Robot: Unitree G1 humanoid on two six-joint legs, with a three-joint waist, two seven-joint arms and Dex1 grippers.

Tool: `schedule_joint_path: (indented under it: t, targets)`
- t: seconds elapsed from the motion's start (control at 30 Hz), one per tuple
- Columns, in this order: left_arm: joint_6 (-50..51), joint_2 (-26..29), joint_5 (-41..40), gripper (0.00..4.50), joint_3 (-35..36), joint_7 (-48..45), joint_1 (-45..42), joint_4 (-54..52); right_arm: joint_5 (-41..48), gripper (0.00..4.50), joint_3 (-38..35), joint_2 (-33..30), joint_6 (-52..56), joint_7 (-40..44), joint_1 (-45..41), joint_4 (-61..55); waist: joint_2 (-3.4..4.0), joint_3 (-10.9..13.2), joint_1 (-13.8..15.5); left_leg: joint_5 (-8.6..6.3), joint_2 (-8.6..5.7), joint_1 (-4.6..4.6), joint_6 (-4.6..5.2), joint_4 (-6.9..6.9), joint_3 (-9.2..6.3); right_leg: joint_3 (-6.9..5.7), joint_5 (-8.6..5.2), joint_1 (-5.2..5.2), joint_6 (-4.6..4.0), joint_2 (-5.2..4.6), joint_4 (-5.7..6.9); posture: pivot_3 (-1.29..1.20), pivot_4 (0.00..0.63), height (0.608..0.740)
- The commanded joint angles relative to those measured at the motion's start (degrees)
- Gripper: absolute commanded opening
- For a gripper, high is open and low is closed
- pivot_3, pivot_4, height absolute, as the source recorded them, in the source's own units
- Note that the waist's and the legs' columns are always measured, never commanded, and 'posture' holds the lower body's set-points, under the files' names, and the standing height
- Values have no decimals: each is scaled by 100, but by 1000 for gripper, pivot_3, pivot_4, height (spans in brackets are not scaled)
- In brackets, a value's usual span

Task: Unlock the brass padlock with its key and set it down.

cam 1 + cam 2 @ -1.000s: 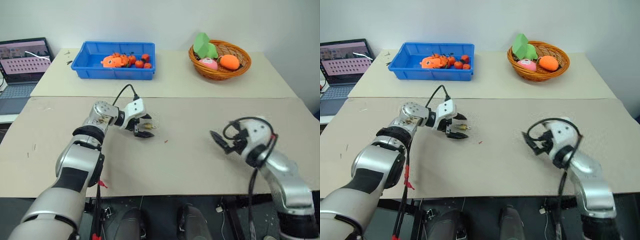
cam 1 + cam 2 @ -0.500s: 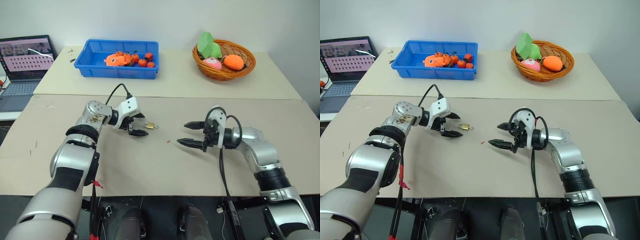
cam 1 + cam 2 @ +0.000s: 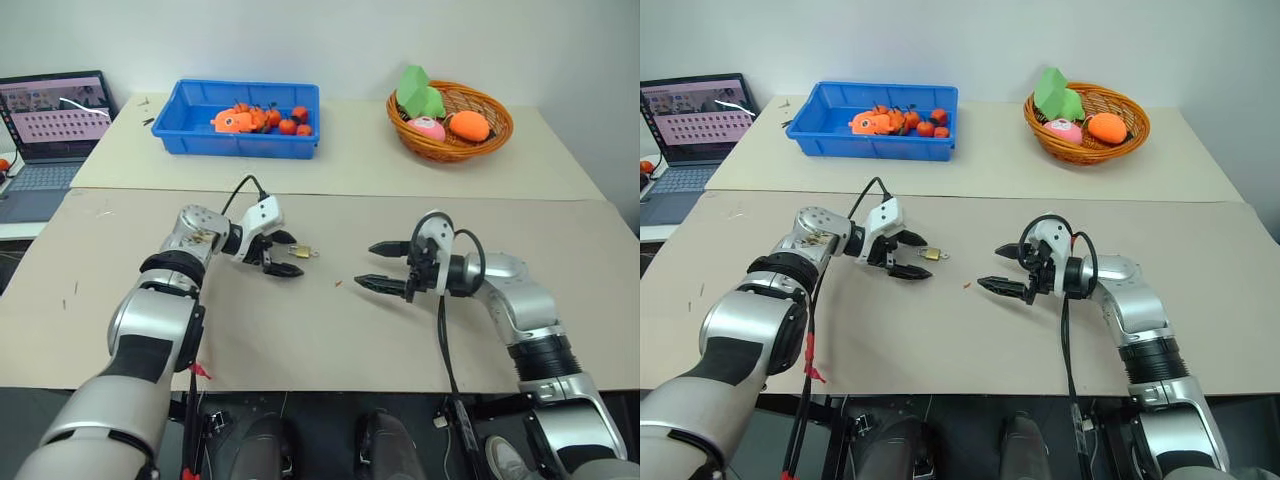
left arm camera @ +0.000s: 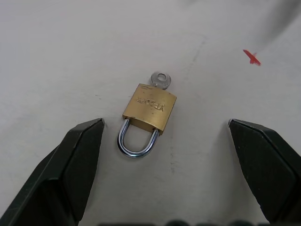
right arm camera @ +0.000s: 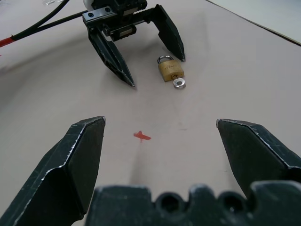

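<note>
Our left end effector (image 4: 164, 155) and right end effector (image 5: 160, 155) gape wide, both empty; between them the brass padlock (image 4: 149, 108), engraving unreadable, lies keyed on open desk (image 4: 70, 56).

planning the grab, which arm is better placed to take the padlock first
Left, I'd say. The left gripper has its open jaws either side of the brass padlock, key in its base. The right gripper, also open, sits farther off beyond the red mark.
</note>
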Motion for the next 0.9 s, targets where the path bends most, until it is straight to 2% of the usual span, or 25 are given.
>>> schedule_joint_path:
  t: [0.03,0.27,0.33,0.37,0.63,0.67,0.9]
  targets:
    - [90,-118,96,4500,-75,-204,96,-36,94,4438,-246,-68,-45,-73,27,-226,0,0,9,0,0,0,0,0,0,0,0,0,0,0,0,0,150,664]
    - [38,-184,179,4500,-136,-186,106,-38,11,4438,-298,-37,-100,-232,12,-156,0,0,41,0,-1,0,0,0,0,1,0,0,0,-1,0,0,150,664]
    - [20,-214,205,3983,-159,-198,111,-38,-28,4500,-294,-44,-125,-302,19,-152,0,0,54,0,-2,-1,0,0,0,0,0,0,0,-1,0,0,150,664]
    - [17,-230,223,3879,-175,-192,113,-35,-26,4500,-314,-37,-123,-349,21,-147,0,0,62,0,-2,-1,0,0,0,0,0,0,0,-1,0,0,150,664]
    - [8,-271,263,933,-198,-160,105,-25,5,4500,-345,-66,-135,-456,102,-204,0,0,61,0,-2,0,0,1,0,0,0,0,1,-2,0,0,150,664]
    - [6,-274,267,741,-201,-147,103,-24,1,4500,-345,-67,-138,-466,106,-204,0,0,62,0,-3,0,1,1,0,1,0,1,1,-2,0,0,150,664]
    - [-55,-300,218,748,-141,18,126,-40,-57,4500,-305,-65,-181,-526,90,-166,0,0,68,-1,-3,0,1,1,0,0,1,1,1,-2,0,0,150,664]
